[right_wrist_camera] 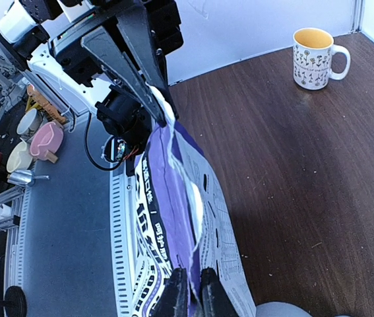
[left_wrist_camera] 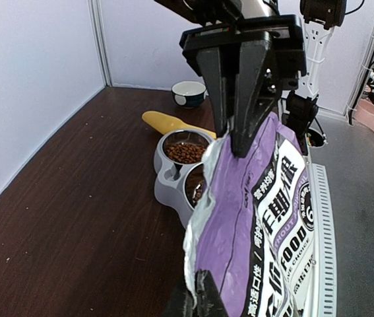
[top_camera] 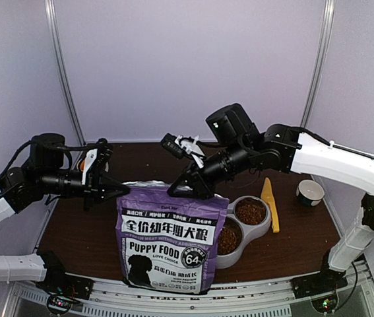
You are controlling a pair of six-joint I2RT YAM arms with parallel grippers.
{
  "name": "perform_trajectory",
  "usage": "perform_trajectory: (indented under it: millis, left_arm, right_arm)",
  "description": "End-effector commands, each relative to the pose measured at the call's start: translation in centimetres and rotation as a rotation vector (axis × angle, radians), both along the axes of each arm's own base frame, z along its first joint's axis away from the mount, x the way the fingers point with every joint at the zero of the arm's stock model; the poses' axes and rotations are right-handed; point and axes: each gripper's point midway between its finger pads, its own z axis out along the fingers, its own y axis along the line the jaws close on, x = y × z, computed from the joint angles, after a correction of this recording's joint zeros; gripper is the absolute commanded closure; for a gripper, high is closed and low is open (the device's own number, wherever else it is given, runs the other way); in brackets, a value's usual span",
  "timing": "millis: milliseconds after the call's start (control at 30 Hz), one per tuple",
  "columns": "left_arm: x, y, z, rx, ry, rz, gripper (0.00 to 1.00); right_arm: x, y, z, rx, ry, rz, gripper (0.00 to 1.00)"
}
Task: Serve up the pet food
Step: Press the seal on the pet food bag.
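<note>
Nearest us, the purple bag (top_camera: 171, 241) stands upright at the table's front edge. The left gripper (top_camera: 122, 191) is pinched tight on one top corner and the right gripper (top_camera: 195, 191) is clamped on the top edge short of the other, so the bag's mouth runs side to side between them. Just beyond, off to the right, the pet food (top_camera: 250, 211) sits in the double bowl (top_camera: 266, 226), kibble in both cups. The right arm is the nearer one. The yellow scoop (top_camera: 270, 205) lies alongside, and the mug (top_camera: 310, 193) is farthest back.

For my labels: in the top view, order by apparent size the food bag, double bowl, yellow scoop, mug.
1. food bag
2. double bowl
3. yellow scoop and mug: similar, not ranked; scoop longer, mug wider.
</note>
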Motion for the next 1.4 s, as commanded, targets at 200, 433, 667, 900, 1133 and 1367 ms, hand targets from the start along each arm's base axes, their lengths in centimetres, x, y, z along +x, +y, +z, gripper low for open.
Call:
perform_trajectory:
  millis: [200,433,667,900,1133,1367]
  left_arm:
    - [0.4,-0.3,4.1,-0.105,-0.128,-0.008,1.0]
    - [0.4,-0.3,4.1,-0.105,-0.126,-0.012,1.0]
    - [0.4,-0.3,4.1,-0.106,-0.127,-0.012,1.0]
    - [0.4,-0.4,4.1,-0.105,-0.124,-0.015,1.0]
    - [0.4,-0.5,4.0,-0.105,-0.121,-0.019,1.0]
    - [0.3,-0.4,4.1,-0.108,-0.125,-0.019,1.0]
  right_arm:
    - [-0.2,1.8,1.5,0.077,-0.008,0.04,1.0]
    - [-0.4,2.4,1.3,0.082,0.02,0.06,0.9]
    - [-0.1,2.6,1.0,0.078,0.011,0.051,1.0]
    - [-0.1,3.1,1.4,0.097,0.015,0.054,1.0]
    - [0.1,4.2,1.0,0.1,0.023,0.058,0.96]
    - [0.0,4.6,0.6,0.092,0.024,0.065,1.0]
